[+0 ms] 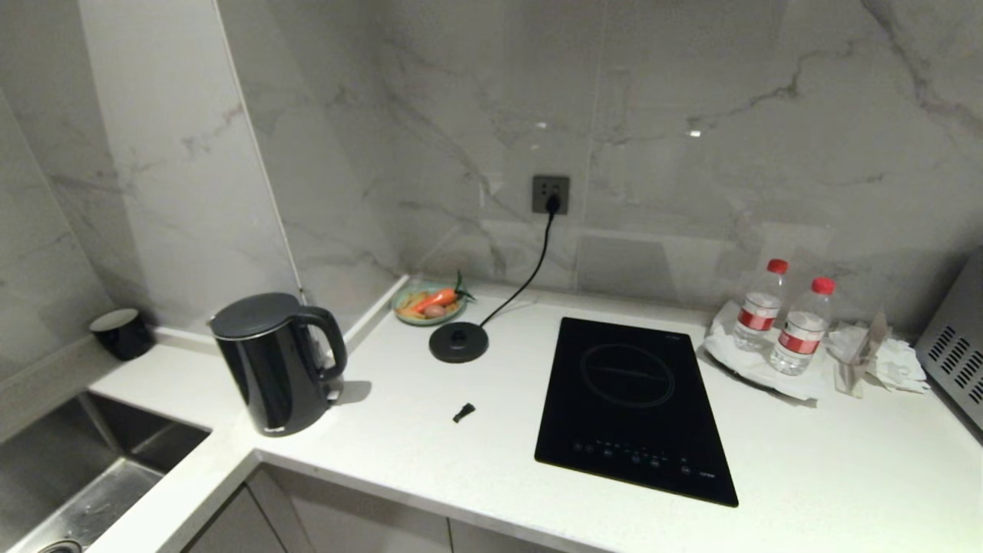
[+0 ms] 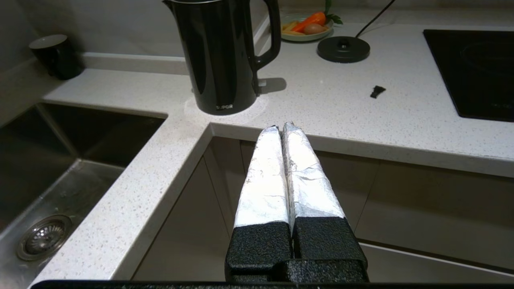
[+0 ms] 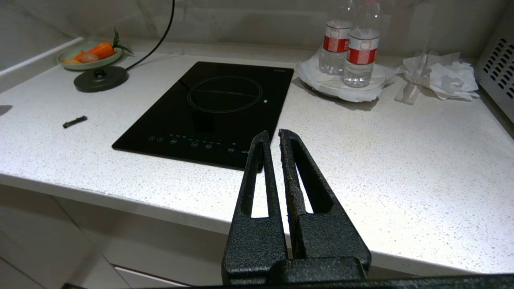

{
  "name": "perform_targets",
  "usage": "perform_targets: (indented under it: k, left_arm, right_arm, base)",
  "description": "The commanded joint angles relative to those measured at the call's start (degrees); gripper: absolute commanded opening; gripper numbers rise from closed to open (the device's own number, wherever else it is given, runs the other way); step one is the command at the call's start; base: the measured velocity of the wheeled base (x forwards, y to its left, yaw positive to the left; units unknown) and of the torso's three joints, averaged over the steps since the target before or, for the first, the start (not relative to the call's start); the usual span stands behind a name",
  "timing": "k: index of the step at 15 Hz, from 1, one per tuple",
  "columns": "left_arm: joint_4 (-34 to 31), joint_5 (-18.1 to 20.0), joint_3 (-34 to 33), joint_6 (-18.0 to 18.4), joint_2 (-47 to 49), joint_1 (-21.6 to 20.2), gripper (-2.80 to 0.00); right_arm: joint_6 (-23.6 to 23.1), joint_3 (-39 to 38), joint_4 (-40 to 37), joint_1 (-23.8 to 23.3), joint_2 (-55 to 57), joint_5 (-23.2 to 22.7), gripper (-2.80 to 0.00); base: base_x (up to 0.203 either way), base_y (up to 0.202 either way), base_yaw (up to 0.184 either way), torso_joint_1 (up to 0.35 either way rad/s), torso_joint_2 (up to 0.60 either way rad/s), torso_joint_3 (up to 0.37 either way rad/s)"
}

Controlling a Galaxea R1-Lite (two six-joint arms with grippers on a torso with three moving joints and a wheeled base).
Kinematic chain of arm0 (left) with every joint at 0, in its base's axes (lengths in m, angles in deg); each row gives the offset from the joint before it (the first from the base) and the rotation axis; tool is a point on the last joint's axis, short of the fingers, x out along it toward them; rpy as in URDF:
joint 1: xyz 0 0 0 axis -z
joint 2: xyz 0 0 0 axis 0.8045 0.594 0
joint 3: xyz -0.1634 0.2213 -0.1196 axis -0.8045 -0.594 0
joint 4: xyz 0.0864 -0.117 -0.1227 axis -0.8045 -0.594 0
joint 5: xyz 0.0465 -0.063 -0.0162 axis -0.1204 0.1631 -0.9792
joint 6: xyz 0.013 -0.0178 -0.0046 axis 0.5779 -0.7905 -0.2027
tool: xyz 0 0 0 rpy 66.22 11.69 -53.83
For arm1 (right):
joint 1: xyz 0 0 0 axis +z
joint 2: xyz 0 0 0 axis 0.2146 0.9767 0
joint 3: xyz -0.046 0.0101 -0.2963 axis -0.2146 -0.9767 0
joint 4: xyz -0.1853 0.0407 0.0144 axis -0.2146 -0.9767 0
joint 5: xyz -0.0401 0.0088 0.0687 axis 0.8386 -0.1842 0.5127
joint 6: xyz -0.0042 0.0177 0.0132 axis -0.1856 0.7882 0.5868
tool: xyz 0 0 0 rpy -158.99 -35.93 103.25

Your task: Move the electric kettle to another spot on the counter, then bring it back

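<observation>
The electric kettle (image 1: pixel 273 369) stands upright on the counter (image 1: pixel 430 453) at the inner corner beside the sink, off its base, handle turned toward the hob. In the left wrist view the kettle (image 2: pixel 223 56) is beyond my left gripper (image 2: pixel 281 126), which hangs shut and empty in front of the counter's (image 2: pixel 341 116) front edge, its foil-wrapped fingers pressed together. My right gripper (image 3: pixel 272 134) is shut and empty, hovering at the front edge of the counter (image 3: pixel 381 160) near the hob's corner. Neither arm shows in the head view.
The round corded base disc (image 1: pixel 458 342) sits behind, with a bowl of vegetables (image 1: pixel 430 303) beyond it. Black induction hob (image 1: pixel 633 407) at centre right, a small black piece (image 1: pixel 463 412) left of it. Sink (image 1: pixel 77 476) and black cup (image 1: pixel 121 332) left; two bottles (image 1: pixel 779 319) and a metal appliance (image 1: pixel 956 346) right.
</observation>
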Motion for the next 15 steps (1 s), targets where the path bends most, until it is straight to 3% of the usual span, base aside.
perform_targets:
  k: [1, 11, 15]
  left_arm:
    - [-0.1, 0.2, 0.0, 0.1, 0.1, 0.0, -2.80]
    - [-0.1, 0.2, 0.0, 0.1, 0.1, 0.0, -2.80]
    - [-0.1, 0.2, 0.0, 0.1, 0.1, 0.0, -2.80]
  right_arm:
    - [0.0, 0.0, 0.0, 0.0, 0.0, 0.0, -2.80]
    - [0.0, 0.0, 0.0, 0.0, 0.0, 0.0, -2.80]
    - [0.0, 0.0, 0.1, 0.0, 0.0, 0.0, -2.80]
  base:
    - [0.000, 0.000, 0.000, 0.000, 0.00, 0.000]
    - [0.000, 0.000, 0.000, 0.000, 0.00, 0.000]
    - [-0.001, -0.009, 0.154, 0.003, 0.00, 0.002]
